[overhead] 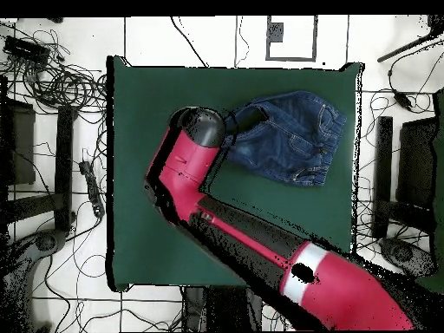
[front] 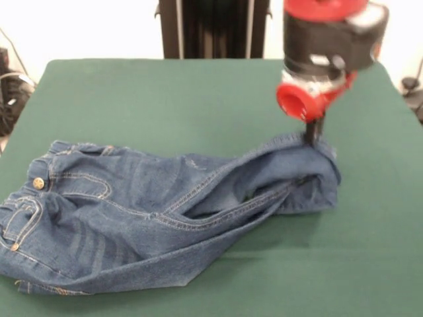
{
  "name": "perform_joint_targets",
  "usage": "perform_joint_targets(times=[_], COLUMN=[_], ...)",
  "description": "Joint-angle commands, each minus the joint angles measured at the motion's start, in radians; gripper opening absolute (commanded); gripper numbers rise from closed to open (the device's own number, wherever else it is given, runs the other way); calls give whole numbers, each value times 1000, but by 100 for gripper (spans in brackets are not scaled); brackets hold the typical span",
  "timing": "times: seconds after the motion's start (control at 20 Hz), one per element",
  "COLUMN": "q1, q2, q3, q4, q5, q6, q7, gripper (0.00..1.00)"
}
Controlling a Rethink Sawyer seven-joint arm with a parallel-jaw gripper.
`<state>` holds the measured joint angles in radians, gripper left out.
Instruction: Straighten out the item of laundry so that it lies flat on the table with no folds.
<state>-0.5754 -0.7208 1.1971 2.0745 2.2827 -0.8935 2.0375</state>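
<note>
The item of laundry (front: 132,211), a small pair of blue jeans, lies crumpled on the green table (front: 165,99). Its waistband with a brass button sits at the left. The legs run right and fold back on themselves into a thick bunch. My gripper (front: 312,135) holds the far edge of that bunch up off the table, its dark fingers (front: 310,129) pressed together on the denim fold. In the overhead view the jeans (overhead: 290,139) lie near one corner of the table (overhead: 147,173), and the arm's black and red head (overhead: 204,128) hides the gripper.
Green tabletop surrounds the jeans, with the widest stretch beyond the arm in the overhead view. Cables (overhead: 61,82) and dark stands (overhead: 399,173) crowd the floor around the table. More cables (front: 10,92) lie off the table's left side in the front view.
</note>
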Motion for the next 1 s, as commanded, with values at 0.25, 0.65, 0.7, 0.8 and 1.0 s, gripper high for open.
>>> perform_joint_targets(times=[0.25, 0.65, 0.7, 0.8, 1.0], q1=[-146, -263, -270, -278, -285], q2=[-217, -262, -267, -275, -294], q3=[222, 355, 363, 368, 371], q4=[201, 301, 316, 345, 406], q5=[260, 343, 345, 338, 367], q6=[-102, -43, -34, -18, -14], q7=[-461, -530, -532, -535, -551], gripper=[0, 0, 0, 0, 0])
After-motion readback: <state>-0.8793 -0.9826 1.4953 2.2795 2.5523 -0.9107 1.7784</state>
